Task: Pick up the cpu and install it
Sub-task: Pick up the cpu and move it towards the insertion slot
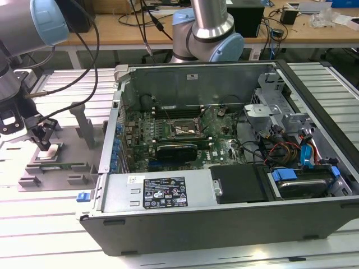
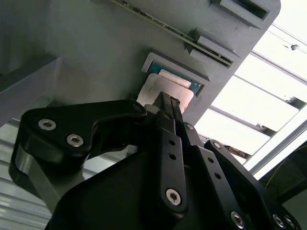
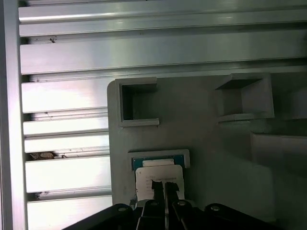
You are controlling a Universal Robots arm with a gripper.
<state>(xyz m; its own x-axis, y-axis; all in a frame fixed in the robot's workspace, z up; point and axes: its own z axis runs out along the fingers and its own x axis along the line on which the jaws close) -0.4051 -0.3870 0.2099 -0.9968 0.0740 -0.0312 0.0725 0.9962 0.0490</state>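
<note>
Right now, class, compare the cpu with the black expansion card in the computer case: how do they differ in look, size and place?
The cpu is pale and square; the black expansion card is dark and long. The cpu is far smaller than the card. The cpu lies in a recess of the grey fixture outside the computer case, under the gripper; the card sits on the board inside it.

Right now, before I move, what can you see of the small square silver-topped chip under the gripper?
The small square cpu has a pale, shiny, metal-looking top and a blue-green edge. It lies flat in a shallow pocket of the grey plastic-looking fixture. The black gripper, fingertips together, stands over its middle and appears to touch the top.
</note>
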